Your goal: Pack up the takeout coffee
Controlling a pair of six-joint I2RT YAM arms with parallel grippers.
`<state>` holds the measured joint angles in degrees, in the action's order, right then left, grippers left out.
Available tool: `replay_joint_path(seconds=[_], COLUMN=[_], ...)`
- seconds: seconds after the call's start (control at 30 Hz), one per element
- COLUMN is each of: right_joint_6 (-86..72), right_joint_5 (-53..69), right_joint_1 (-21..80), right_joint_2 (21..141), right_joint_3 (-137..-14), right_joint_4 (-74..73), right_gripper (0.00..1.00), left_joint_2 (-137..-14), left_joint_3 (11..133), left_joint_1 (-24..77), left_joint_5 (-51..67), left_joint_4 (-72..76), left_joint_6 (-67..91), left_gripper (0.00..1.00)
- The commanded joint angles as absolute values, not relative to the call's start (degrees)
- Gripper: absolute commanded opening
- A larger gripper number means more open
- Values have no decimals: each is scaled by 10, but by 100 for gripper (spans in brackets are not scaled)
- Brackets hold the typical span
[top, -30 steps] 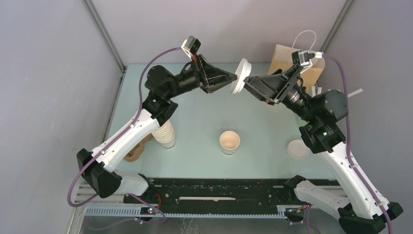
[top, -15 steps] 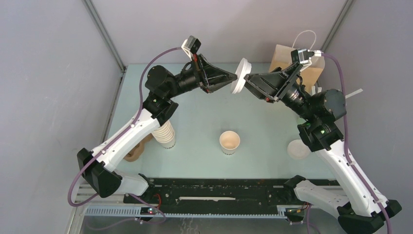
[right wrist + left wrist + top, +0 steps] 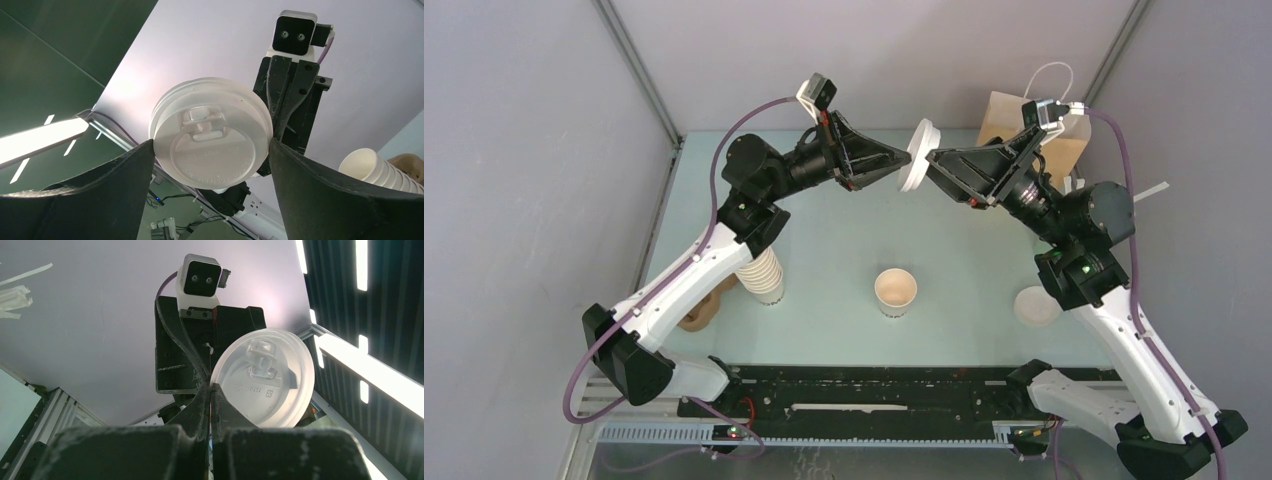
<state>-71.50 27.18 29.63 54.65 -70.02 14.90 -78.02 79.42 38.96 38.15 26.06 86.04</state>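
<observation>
A small cream paper cup (image 3: 895, 291), tan inside, stands open and without a lid at the table's middle front. Both arms are raised over the far table. Between them is a white plastic lid (image 3: 919, 154), held on edge. My left gripper (image 3: 902, 166) is shut, pinching the lid's rim (image 3: 262, 377) between its fingertips (image 3: 210, 386). My right gripper (image 3: 931, 160) spans the lid (image 3: 212, 140), with a finger touching each side of it. A second rim shows just behind the lid in the right wrist view.
A stack of nested cream cups (image 3: 765, 273) stands at the left, with a brown holder (image 3: 702, 310) beside it. A brown paper bag with white handles (image 3: 1036, 130) stands at the back right. A loose white lid (image 3: 1036, 306) lies at the right front.
The right gripper has closed slightly around the lid. The left arm, lid and cup stay as they were.
</observation>
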Motion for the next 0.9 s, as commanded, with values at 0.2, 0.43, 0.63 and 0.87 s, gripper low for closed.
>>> replay_joint_path(seconds=[0.2,0.43,0.63,0.87], right_joint_6=[-721,-723,-716,-687], right_joint_5=[275,276,272,280], right_joint_1=[293,296,296,278], right_joint_2=[550,555,554,536], right_joint_3=[-701,-701,-701,-701], right_joint_4=[163,165,151,91], right_gripper=[94,91,85,84], left_joint_2=[-771,-772,-771,-728], left_joint_3=[779,781,780,738], left_joint_1=[388,388,387,365], left_joint_5=[386,388,388,370], left_joint_4=[274,272,259,188], left_joint_6=[858,857,850,796], left_gripper=[0,0,1,57])
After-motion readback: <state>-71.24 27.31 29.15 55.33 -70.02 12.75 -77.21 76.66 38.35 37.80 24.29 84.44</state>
